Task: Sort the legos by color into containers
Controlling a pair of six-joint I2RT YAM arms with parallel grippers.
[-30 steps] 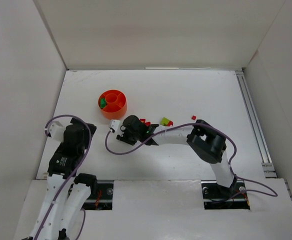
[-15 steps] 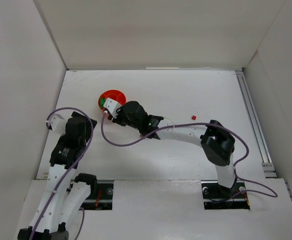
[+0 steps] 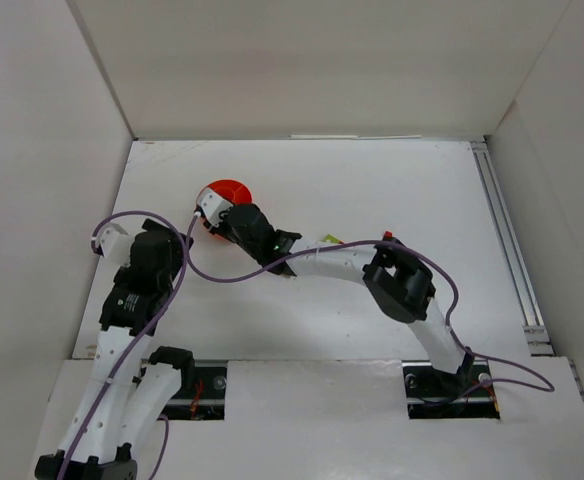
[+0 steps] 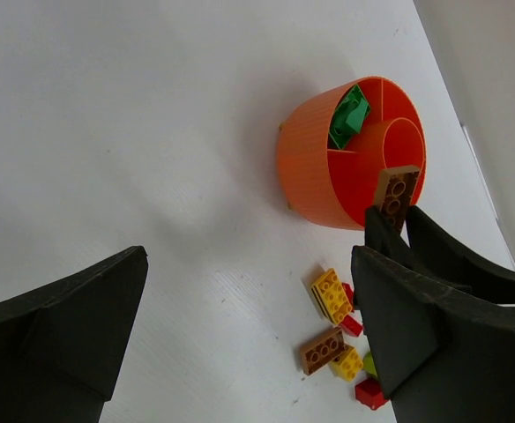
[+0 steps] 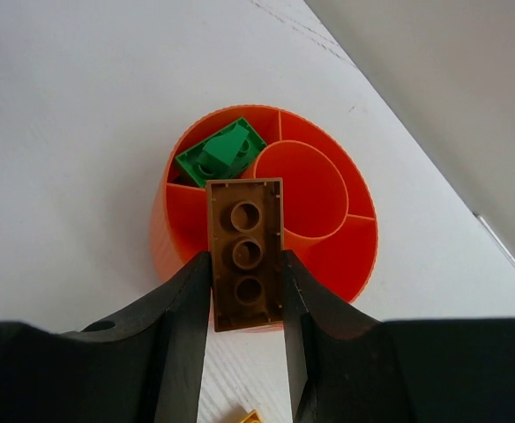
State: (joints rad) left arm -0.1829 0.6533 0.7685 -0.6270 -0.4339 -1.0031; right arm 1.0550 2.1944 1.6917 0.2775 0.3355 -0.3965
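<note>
Hanging over the near edge of the orange bowl (image 5: 158, 236), the right gripper (image 5: 246, 266) pinched a brown brick (image 5: 245, 251) tight. A green brick (image 5: 223, 154) lay inside the bowl. The left gripper (image 4: 249, 264), nearer and left, was wide open and held nothing.

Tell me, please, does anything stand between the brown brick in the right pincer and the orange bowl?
Nothing visible does. The right pincer holds the brown brick over the orange bowl's near rim; the compartments beneath are open, one holding a green brick.
</note>
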